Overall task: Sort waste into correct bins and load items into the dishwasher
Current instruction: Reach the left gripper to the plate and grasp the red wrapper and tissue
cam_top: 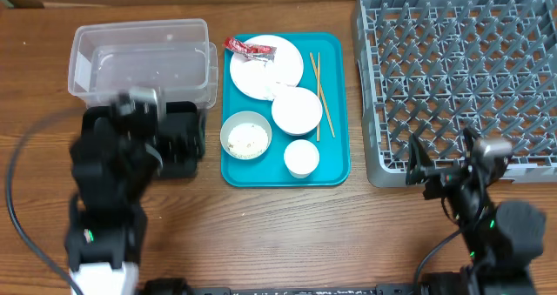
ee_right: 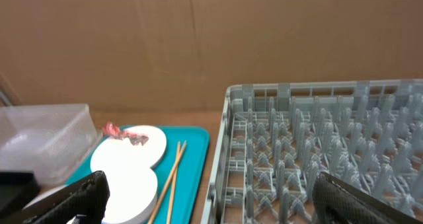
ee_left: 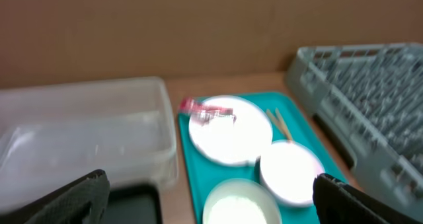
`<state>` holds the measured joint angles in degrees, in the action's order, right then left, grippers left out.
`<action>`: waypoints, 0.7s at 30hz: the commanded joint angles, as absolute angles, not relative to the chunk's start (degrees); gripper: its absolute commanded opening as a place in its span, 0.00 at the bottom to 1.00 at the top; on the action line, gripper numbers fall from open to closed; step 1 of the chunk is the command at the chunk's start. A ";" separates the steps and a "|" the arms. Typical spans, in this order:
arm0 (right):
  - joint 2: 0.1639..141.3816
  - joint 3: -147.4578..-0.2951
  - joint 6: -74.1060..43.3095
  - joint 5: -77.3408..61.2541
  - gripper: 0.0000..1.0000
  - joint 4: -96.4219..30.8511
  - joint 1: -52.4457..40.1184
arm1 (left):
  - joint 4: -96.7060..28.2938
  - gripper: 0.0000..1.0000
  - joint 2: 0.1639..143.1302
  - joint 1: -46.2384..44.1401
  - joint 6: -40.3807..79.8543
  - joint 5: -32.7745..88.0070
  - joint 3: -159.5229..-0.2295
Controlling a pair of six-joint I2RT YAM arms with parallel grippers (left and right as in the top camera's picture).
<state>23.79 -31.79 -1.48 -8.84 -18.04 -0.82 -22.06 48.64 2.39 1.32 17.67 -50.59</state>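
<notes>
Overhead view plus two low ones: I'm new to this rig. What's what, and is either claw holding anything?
The top picture looks straight down on a wooden table. The black machines at its near edge are the left arm and right arm, each ending in a two-finger gripper. The other two pictures come from cameras on the wrists; the dark shapes in their lower corners are that arm's own fingers. The left gripper and right gripper are both open and hold nothing. On the table: a clear tub, a black tray before it, a teal tray in the middle, a grey dish rack on the right. The teal tray carries a plate with a red wrapper at its rim, a white bowl, a bowl with rice, a cup and chopsticks.
</notes>
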 commanded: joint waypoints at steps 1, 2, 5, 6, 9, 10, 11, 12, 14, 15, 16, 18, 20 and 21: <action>32.53 -42.96 -1.26 -9.87 1.00 -23.24 -0.67 | -32.49 1.00 62.50 2.55 0.60 22.70 -70.22; 35.55 -46.37 -1.26 -10.39 1.00 -25.65 -0.67 | -36.14 1.00 66.52 2.52 0.56 23.31 -75.88; 44.49 -56.71 -1.28 -11.92 1.00 -32.71 -0.67 | -47.88 1.00 78.70 1.50 -0.84 23.62 -94.00; 46.72 -59.31 -1.28 -12.60 1.00 -34.52 -0.67 | -50.94 1.00 82.17 0.91 -1.74 23.35 -99.09; 54.00 -68.25 -1.28 -18.02 1.00 -40.80 -0.67 | -58.83 1.00 91.83 -1.26 -1.96 20.78 -112.62; 55.51 -70.19 -1.28 -19.73 1.00 -42.22 -0.67 | -61.19 1.00 94.72 -2.09 -1.98 19.86 -116.33; 59.16 -74.87 -1.28 -23.14 1.00 -45.95 -0.67 | -65.65 1.00 100.27 -3.79 -1.98 18.11 -123.00; 60.45 -76.47 -1.28 -23.97 1.00 -47.37 -0.67 | -67.77 1.00 103.07 -4.71 -1.98 17.58 -125.95; 62.72 -78.74 -1.30 -24.58 1.00 -49.50 -0.67 | -70.50 1.00 107.68 -6.55 -2.66 17.67 -129.56; 63.24 -78.94 -1.30 -24.58 1.00 -49.76 -0.67 | -70.52 1.00 109.23 -7.44 -3.20 17.61 -129.97; 63.79 -78.91 -1.30 -24.58 1.00 -50.06 -0.67 | -70.28 1.00 110.59 -8.43 -3.79 17.61 -129.91; 64.64 -78.91 -1.52 -24.60 1.00 -51.44 -0.67 | -70.19 1.00 113.86 -10.48 -3.88 17.56 -129.91; 65.14 -78.87 -1.50 -24.56 1.00 -53.43 -0.67 | -69.63 1.00 116.73 -11.92 -3.77 17.69 -129.91; 65.41 -78.87 -1.50 -24.56 1.00 -54.35 -0.67 | -69.63 1.00 118.32 -12.67 -3.03 19.16 -129.91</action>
<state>64.97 -77.54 -1.50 -23.18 -53.12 -0.82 -69.65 114.30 -10.50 -2.13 18.22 -128.64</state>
